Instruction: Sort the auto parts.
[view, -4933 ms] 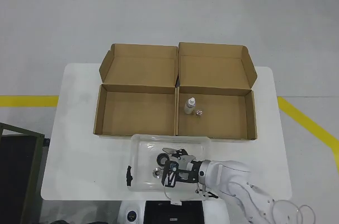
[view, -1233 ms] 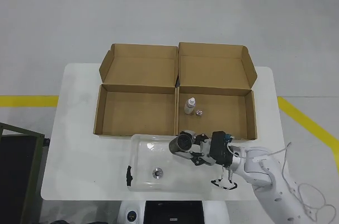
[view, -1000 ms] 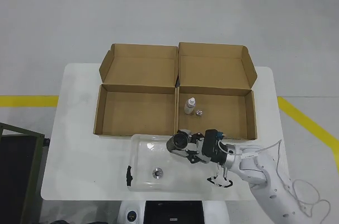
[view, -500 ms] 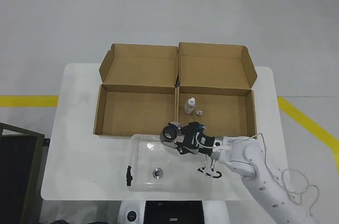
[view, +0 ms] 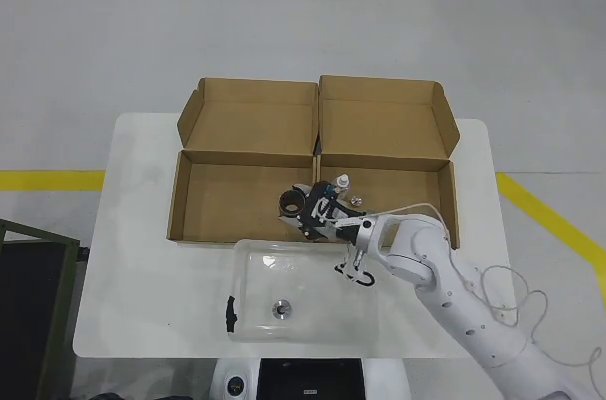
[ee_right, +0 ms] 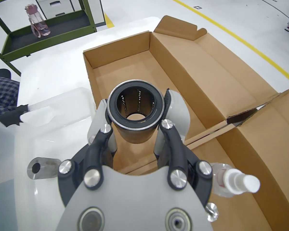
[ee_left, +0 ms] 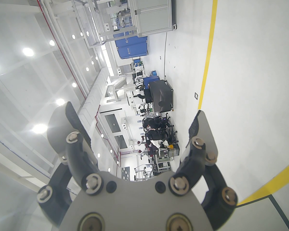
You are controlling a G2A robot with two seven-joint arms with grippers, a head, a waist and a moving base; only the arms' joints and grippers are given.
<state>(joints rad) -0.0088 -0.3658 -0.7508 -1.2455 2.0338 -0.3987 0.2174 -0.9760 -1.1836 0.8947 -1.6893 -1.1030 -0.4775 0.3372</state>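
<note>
right jaws clamp bearing (ee_right: 134, 134) over left box (view: 233, 205), beside its right wall.

Clamped in the right gripper (ee_right: 135, 108): bearing (ee_right: 134, 123), above the left box (view: 233, 205), close to the wall shared with the right box (view: 408, 212). Ahead of the fingertips, that box's floor. Just behind the gripper, inside the right box, spray bottle (ee_right: 231, 180) and small round part (view: 356, 200). Off to the gripper's side, nearer the robot, clear bin (view: 251, 262) on the table (view: 133, 260), with a metal cylinder (ee_right: 42, 168) in it.
</note>
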